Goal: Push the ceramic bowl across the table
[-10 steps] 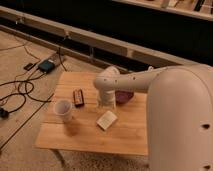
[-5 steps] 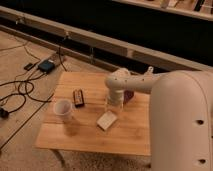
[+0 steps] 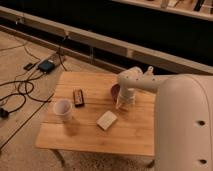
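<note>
The ceramic bowl (image 3: 115, 90), small, dark maroon and glossy, sits on the right half of the bamboo-topped table (image 3: 90, 136). Only its left part shows; the rest is hidden behind my white arm. My gripper (image 3: 124, 103) points down at the table top just to the right of and slightly in front of the bowl, close against it. I cannot tell whether it touches the bowl.
A white cup (image 3: 63, 108) stands at the table's left front. A small dark rectangular object (image 3: 78, 97) lies behind it, and a flat cream block (image 3: 106, 120) lies near the middle front. Cables and a dark box (image 3: 46, 66) are on the floor at left.
My arm and gripper have swung to the right, from the bowl's left side to its right side. The bowl now shows to the left of the gripper; cup and block have not moved.
</note>
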You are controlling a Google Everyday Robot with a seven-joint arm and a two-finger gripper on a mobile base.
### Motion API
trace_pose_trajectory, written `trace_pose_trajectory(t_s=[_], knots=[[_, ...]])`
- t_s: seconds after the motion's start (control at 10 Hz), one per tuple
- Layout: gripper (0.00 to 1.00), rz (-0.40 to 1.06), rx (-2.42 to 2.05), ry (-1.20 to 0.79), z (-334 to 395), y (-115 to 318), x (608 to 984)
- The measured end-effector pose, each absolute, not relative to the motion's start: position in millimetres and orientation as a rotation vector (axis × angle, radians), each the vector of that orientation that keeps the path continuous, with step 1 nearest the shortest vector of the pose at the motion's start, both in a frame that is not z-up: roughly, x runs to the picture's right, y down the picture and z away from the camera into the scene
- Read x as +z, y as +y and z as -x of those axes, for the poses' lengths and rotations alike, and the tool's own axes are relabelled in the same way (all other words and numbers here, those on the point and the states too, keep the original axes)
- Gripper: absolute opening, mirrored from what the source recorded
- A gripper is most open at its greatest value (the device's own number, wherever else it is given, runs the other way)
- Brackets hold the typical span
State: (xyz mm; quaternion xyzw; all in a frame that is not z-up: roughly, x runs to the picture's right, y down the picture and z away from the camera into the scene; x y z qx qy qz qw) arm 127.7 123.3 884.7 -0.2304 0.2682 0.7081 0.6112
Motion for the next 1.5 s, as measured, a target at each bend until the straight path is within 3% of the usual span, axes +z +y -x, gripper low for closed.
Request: trace_pose_trajectory(t_s=[0.7,1.5], knots=[[0.65,0.49,1.471,0.567,-104.2,79.3,922.6],[0.65,0.468,1.305,0.38,-64.4,-6.8,982.3]])
